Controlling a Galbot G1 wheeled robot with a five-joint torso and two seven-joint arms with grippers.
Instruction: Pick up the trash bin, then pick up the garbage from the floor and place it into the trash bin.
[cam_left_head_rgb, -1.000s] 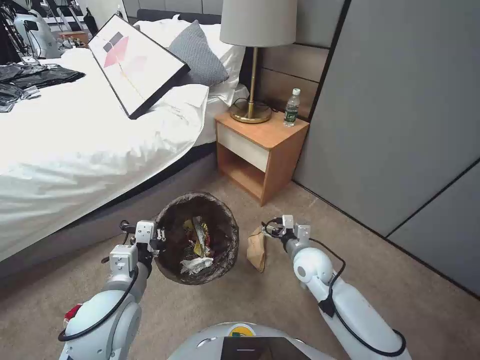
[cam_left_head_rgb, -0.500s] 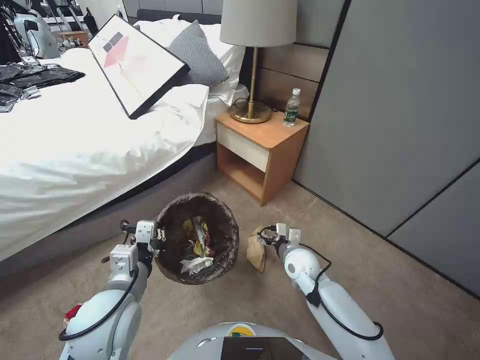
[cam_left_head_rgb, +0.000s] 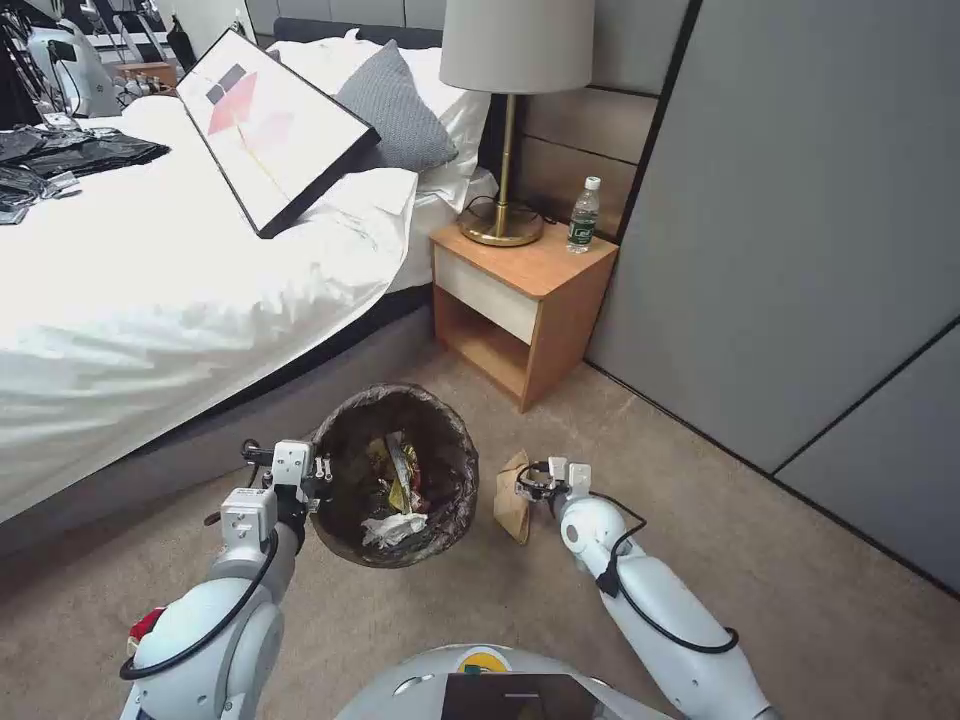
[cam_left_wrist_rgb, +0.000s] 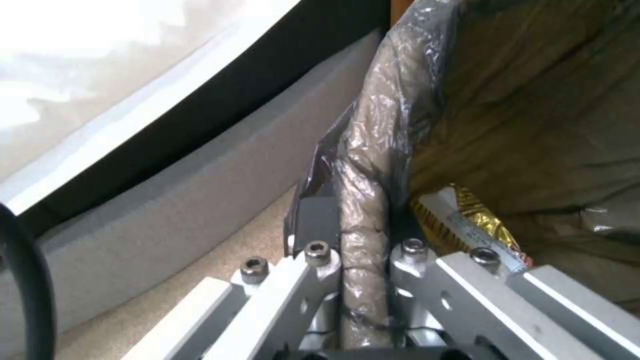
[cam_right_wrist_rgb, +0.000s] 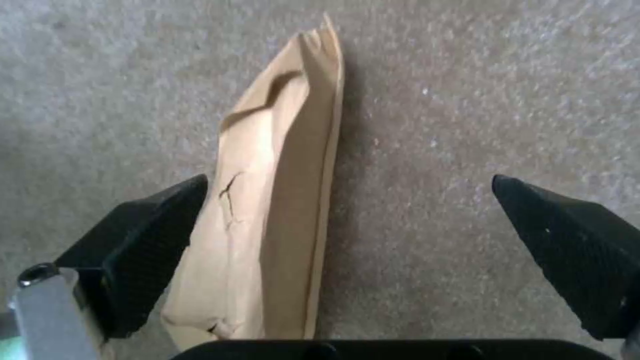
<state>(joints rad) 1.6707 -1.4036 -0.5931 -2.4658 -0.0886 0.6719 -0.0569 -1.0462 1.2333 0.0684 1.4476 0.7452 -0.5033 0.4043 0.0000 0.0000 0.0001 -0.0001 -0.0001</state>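
Observation:
The trash bin (cam_left_head_rgb: 440, 440), a round bucket lined with a dark bag, hangs above the carpet with my left gripper (cam_left_head_rgb: 318, 472) shut on its near-left rim (cam_left_wrist_rgb: 363, 200). Yellow wrappers and a white tissue (cam_left_head_rgb: 392, 528) lie inside it. A brown paper bag (cam_left_head_rgb: 511, 500) lies flat on the carpet just right of the bin. My right gripper (cam_left_head_rgb: 532, 485) hovers directly over that bag (cam_right_wrist_rgb: 280, 200), open. Its two black fingers (cam_right_wrist_rgb: 143, 240) stand wide apart, one on each side of the bag, and touch nothing.
A wooden nightstand (cam_left_head_rgb: 520, 300) with a lamp and a green-labelled bottle (cam_left_head_rgb: 583, 215) stands behind the bin. The bed (cam_left_head_rgb: 180, 280) runs along the left, with a framed picture and black bags on it. A grey wall panel (cam_left_head_rgb: 820, 250) closes the right side.
My right gripper has come straight down and now sits over the brown paper bag. The left arm and the bin have stayed still.

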